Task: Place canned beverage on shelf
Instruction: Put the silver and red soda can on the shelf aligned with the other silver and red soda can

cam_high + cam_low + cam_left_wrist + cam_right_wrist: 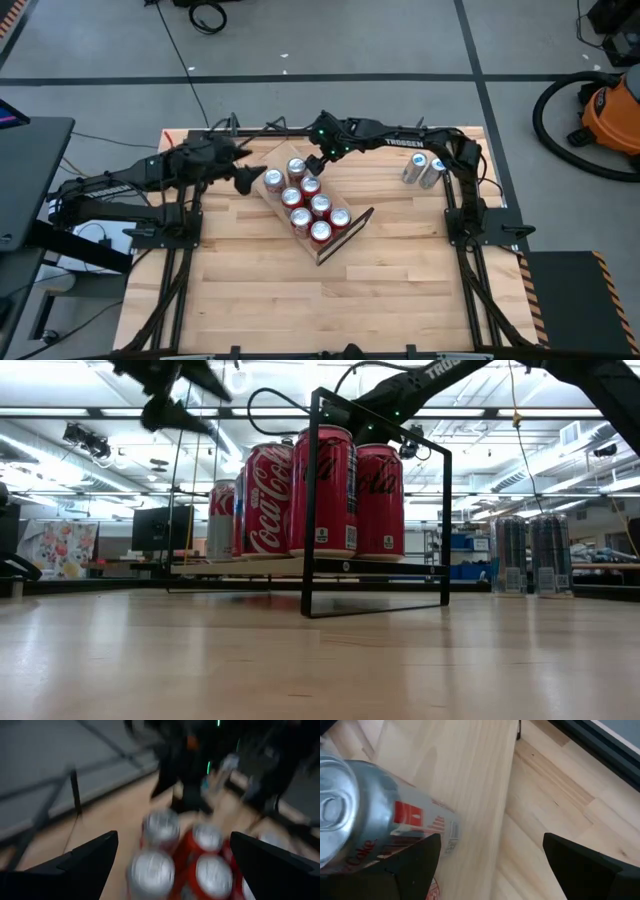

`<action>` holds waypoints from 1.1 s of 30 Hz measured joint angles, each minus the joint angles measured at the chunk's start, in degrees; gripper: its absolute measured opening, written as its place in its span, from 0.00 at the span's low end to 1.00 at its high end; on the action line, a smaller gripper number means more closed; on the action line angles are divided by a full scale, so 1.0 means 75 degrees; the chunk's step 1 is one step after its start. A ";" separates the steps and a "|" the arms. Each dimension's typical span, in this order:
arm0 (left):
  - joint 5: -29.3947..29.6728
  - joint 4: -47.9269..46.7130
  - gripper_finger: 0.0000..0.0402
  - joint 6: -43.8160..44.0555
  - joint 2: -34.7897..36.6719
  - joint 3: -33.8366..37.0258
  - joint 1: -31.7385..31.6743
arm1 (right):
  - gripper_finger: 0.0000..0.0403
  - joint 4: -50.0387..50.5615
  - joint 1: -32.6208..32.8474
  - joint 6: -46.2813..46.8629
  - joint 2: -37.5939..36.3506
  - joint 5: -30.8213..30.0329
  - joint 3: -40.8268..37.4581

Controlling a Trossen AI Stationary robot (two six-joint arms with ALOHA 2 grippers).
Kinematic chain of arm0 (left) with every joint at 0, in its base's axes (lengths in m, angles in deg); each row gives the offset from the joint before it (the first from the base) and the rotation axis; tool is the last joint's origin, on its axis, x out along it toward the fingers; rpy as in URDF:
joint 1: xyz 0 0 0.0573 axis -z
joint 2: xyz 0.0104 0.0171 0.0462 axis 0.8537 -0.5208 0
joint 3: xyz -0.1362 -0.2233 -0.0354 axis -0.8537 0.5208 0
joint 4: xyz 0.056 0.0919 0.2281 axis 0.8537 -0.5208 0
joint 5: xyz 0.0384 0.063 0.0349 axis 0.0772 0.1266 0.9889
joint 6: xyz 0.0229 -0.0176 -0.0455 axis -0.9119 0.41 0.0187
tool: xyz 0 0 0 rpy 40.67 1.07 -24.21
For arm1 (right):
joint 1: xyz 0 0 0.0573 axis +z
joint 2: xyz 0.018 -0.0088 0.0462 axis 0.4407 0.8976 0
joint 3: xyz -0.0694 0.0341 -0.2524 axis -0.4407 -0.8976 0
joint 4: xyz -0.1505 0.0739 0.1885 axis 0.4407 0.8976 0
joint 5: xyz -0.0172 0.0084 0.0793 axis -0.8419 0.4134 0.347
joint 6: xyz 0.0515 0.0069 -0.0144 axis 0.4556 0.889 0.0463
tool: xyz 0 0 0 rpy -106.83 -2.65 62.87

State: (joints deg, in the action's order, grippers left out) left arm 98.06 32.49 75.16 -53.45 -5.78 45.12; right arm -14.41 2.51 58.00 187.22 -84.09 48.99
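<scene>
Red cans [308, 205] are seen packed on the shelf [357, 226] mid-bench, its long axis diagonal. Both grippers hover at its far end, left gripper [247, 180] wide and empty, right gripper [316, 160] parted, empty (nearer the spare silver cans [424, 170]).

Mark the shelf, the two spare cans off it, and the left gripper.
shelf [356, 224]: high view, bare plank end.
spare cans [424, 170]: high view, between their two silver tops.
left gripper [172, 865]: left wrist view, midway between its open fingertips.
</scene>
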 joint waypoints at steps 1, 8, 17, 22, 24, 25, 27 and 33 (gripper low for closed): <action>-0.0112 -0.0333 0.99 0.0106 0.0000 0.0000 0.0000 | 0.90 0.0056 -0.0038 0.0000 -0.0003 0.0039 0.0000; -0.0211 -0.1894 0.99 0.0625 0.0000 0.0000 -0.0003 | 0.90 0.0146 -0.0169 -0.0003 -0.0005 0.0202 0.0003; 0.0582 -0.3625 0.99 0.1968 -0.0251 0.0024 -0.0014 | 0.90 0.0130 -0.0167 -0.0200 -0.0012 0.0208 0.0003; -0.0009 -0.3224 0.99 0.2059 -0.0709 0.0639 -0.0006 | 0.90 0.0028 -0.0220 -0.0328 -0.0016 0.0198 0.0006; 0.0003 -0.2905 0.99 0.2163 -0.0888 0.0950 -0.0023 | 0.90 0.0022 -0.0259 -0.0347 -0.0016 0.0189 0.0006; 0.0031 -0.2735 0.99 0.2209 -0.0949 0.1105 -0.0055 | 0.90 0.0019 -0.0278 -0.0347 -0.0016 0.0189 0.0006; 0.0090 -0.2179 0.99 0.2219 -0.1076 0.1407 -0.0124 | 0.90 0.0006 -0.0317 -0.0373 -0.0016 0.0194 0.0006; 0.0120 -0.0546 0.99 0.2046 -0.1172 0.2156 -0.0242 | 0.90 -0.0163 -0.0317 -0.0393 -0.0016 0.0205 0.0006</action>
State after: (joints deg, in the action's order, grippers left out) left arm 98.96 28.39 90.50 -62.23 10.39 43.30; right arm -15.63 0.13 55.05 187.10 -82.56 49.03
